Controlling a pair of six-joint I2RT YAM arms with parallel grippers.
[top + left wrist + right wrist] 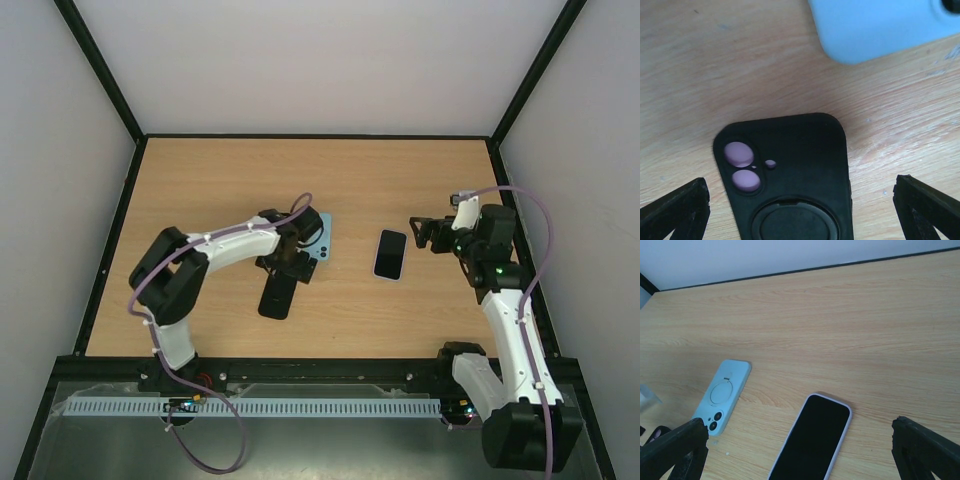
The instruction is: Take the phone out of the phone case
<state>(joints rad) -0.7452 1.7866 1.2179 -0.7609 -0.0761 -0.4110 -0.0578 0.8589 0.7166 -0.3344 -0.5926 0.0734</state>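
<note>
Nearest the lens, your left gripper [800,202] stands wide open and holds nothing. Its fingers sit either side of the black case [795,150] without touching it. That case lies back-up at lower centre of the left wrist frame. Lilac, not wood, shows through its lens cut-outs, so something likely sits inside and extraction reads as not begun. Beyond it, at upper right, lies a light-blue case [875,25]. Farther off, at lower centre of the right wrist frame, a lilac-rimmed phone [812,437] rests screen-up on the table [850,315]. You cannot tell whether that rim is a case. Above it your right gripper [799,432] hovers, wide open and empty.
</note>
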